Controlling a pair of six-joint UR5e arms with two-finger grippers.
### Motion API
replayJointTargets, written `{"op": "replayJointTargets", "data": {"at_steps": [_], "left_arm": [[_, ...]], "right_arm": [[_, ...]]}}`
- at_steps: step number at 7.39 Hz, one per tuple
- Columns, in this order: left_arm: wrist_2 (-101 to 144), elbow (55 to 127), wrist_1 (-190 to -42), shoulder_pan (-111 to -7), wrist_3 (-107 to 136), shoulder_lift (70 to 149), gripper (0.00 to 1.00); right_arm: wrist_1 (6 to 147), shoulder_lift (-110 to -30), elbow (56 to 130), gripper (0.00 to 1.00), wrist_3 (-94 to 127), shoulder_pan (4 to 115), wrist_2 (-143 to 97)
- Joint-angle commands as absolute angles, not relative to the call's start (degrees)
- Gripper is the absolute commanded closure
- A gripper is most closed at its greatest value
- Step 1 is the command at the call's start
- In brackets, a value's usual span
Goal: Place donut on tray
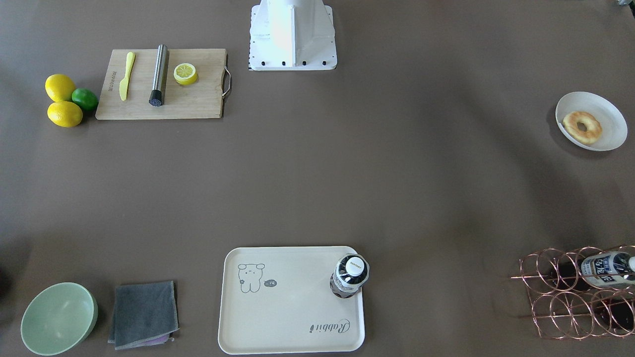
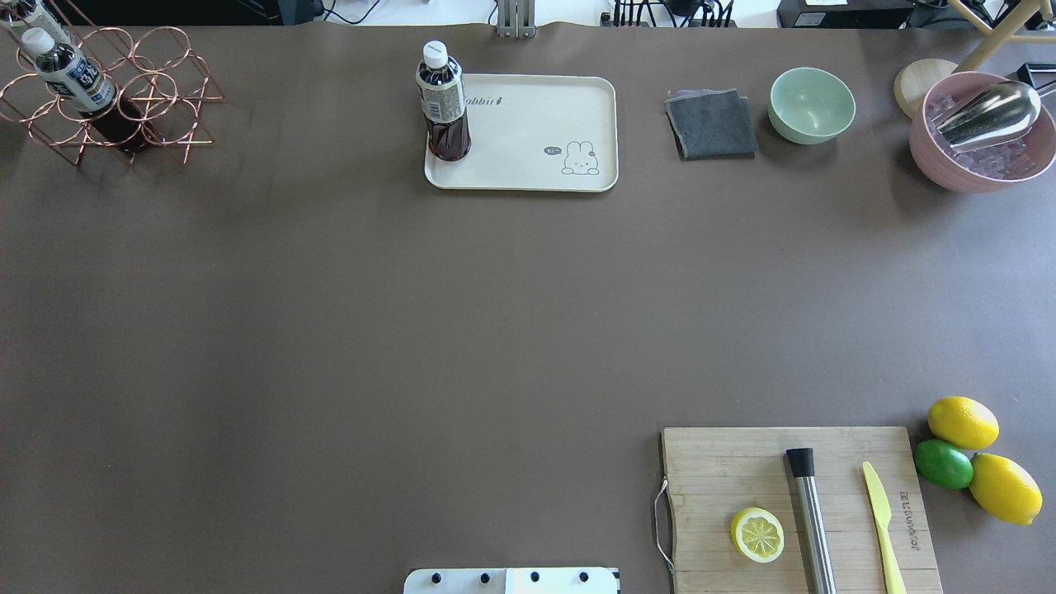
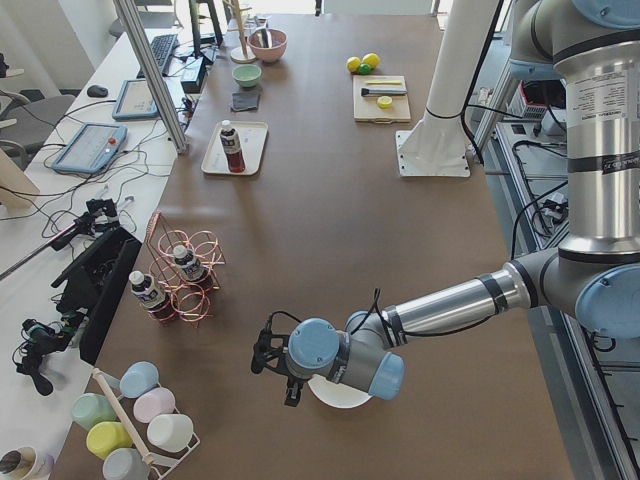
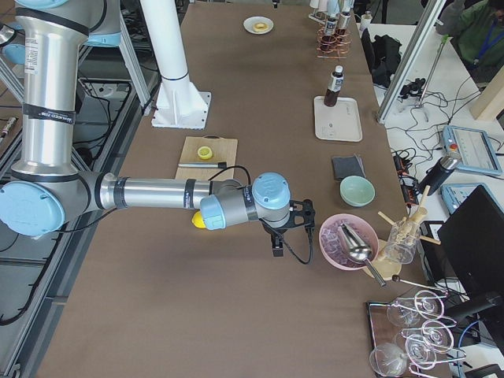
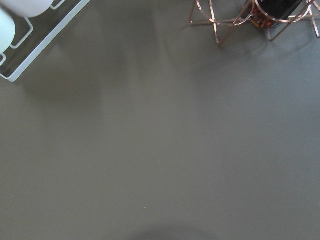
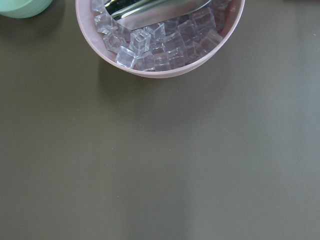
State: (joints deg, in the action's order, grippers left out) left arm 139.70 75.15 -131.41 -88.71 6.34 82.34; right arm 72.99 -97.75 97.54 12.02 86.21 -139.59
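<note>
The donut (image 1: pixel 582 127), golden with a browned top, lies on a round white plate (image 1: pixel 607 116) at the table end on my left side; it also shows far off in the exterior right view (image 4: pixel 259 25). The cream tray (image 1: pixel 287 307) with the grey animal drawing lies at the far edge mid-table (image 2: pixel 536 124). My left gripper (image 3: pixel 270 358) shows only in the exterior left view, hovering beside the plate (image 3: pixel 335 395), whose donut my arm hides there. My right gripper (image 4: pixel 293 224) shows only in the exterior right view, near a pink bowl. Both are open.
A dark drink bottle (image 1: pixel 349 275) stands on a corner of the tray. A copper wire rack (image 1: pixel 575 292) holds bottles near the donut's end. A cutting board (image 1: pixel 161 84) carries a lemon half, knife and steel tool. A pink bowl of ice (image 2: pixel 982 136), green bowl (image 2: pixel 812 105) and grey cloth (image 2: pixel 711 124) sit at the far right.
</note>
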Motion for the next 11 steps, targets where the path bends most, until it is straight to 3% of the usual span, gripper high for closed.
{"op": "replayJointTargets", "data": {"at_steps": [1,3,4,6,7,9,11], "left_arm": [[139.6,67.3,-141.5,-85.8,6.3,78.9,0.02],[139.7,63.5,-144.0,-82.6,6.2,78.8,0.03],[139.9,63.4,-144.1,-82.2,6.2,78.1,0.09],[140.4,62.7,-144.7,-82.2,6.2,77.7,0.38],[140.7,62.4,-144.7,-82.2,6.2,77.7,0.65],[142.5,62.2,-144.7,-82.2,6.2,77.7,0.89],[142.6,62.3,-144.7,-82.2,6.3,78.0,1.00]], "right_arm": [[66.8,-97.9,96.1,0.00,17.4,83.3,-139.0],[66.7,-97.9,96.0,0.00,17.2,83.3,-139.0],[66.7,-98.3,96.0,0.00,17.1,83.3,-139.0],[66.7,-98.3,96.1,0.00,17.0,83.3,-139.0],[66.7,-98.3,96.1,0.00,17.0,83.3,-139.0],[66.7,-98.3,96.1,0.00,16.8,83.3,-139.0],[66.7,-98.3,96.1,0.00,16.8,83.4,-139.0]]}}
